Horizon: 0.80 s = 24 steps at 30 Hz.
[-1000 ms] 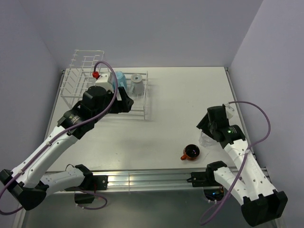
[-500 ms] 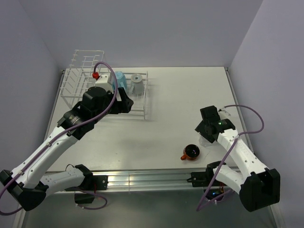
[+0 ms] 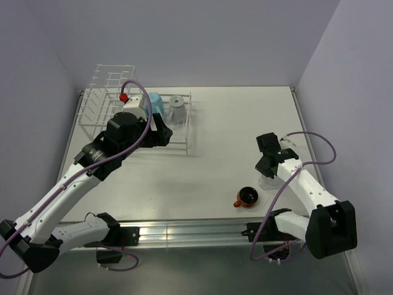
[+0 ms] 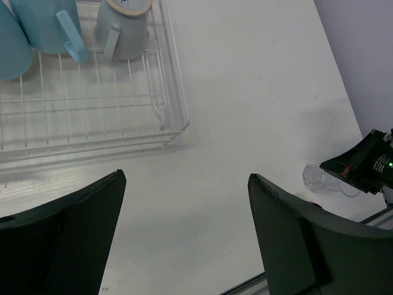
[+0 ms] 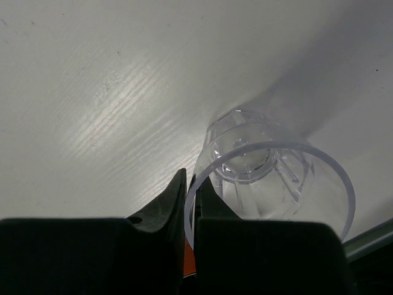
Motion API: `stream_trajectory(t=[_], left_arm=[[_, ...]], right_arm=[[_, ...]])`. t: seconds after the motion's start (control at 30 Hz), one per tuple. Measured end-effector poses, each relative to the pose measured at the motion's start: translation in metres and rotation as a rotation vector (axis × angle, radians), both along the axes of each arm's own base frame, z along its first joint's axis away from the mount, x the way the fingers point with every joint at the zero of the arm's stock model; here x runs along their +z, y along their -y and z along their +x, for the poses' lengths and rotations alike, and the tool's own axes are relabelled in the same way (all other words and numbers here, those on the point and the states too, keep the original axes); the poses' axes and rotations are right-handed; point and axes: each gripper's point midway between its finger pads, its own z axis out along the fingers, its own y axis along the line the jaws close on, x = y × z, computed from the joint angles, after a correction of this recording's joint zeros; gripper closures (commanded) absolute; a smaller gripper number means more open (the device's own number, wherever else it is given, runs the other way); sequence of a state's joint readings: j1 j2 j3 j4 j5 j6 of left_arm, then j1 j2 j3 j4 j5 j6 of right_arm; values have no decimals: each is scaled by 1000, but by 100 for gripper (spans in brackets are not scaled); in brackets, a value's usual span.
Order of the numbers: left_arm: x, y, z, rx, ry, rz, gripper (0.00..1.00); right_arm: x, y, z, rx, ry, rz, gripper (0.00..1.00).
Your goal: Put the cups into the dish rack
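My right gripper is shut on the rim of the clear glass tumbler, one finger inside and one outside. The tumbler stands on the table at the right, under that gripper. An orange-red cup with a dark inside sits just to its left near the front edge. The white wire dish rack at the back left holds two light blue mugs and a pale grey-blue mug, all upside down. My left gripper hangs open over bare table beside the rack's near corner.
The left arm reaches diagonally from the front left to the rack. The table's front rail runs just below the orange-red cup. A purple wall stands close on the right of the tumbler.
The right arm came down to the tumbler and its jaws shut on the rim. The left arm and the rack's mugs have not moved.
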<state>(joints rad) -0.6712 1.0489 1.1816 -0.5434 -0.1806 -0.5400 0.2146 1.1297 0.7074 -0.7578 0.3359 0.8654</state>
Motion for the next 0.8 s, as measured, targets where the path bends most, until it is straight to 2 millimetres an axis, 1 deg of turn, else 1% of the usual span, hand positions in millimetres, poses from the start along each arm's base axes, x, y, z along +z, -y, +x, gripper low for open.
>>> stream_trajectory(t=[0.13, 0.2, 0.27, 0.3, 0.4, 0.43, 0.47, 0.57, 0.67, 0.77, 0.8], left_arm=[[-1, 1, 0, 0, -3, -1, 12], [-2, 2, 1, -3, -7, -2, 12], [-4, 5, 1, -13, -14, -4, 11], [-4, 6, 1, -17, -17, -6, 11], [-3, 13, 0, -47, -18, -23, 8], [-1, 16, 0, -59, -16, -36, 6], [2, 19, -1, -75, -12, -52, 6], [8, 28, 1, -129, -1, -116, 5], [10, 31, 8, -176, -2, -196, 4], [10, 32, 15, -222, -18, -265, 3], [10, 34, 18, -234, -23, -282, 1]], right_arm=[[5, 1, 4, 5, 10, 1, 100], [13, -1, 9, 17, 20, 4, 100], [29, -5, 20, 38, 57, 15, 100], [40, -7, 27, 57, 80, 23, 100], [79, -27, 51, 152, 202, 97, 100], [98, -39, 60, 206, 273, 144, 100], [111, -50, 64, 251, 330, 191, 100], [158, -94, 67, 421, 499, 391, 100], [198, -144, 60, 615, 599, 558, 100], [231, -191, 46, 799, 654, 678, 100], [240, -203, 40, 849, 669, 716, 100]])
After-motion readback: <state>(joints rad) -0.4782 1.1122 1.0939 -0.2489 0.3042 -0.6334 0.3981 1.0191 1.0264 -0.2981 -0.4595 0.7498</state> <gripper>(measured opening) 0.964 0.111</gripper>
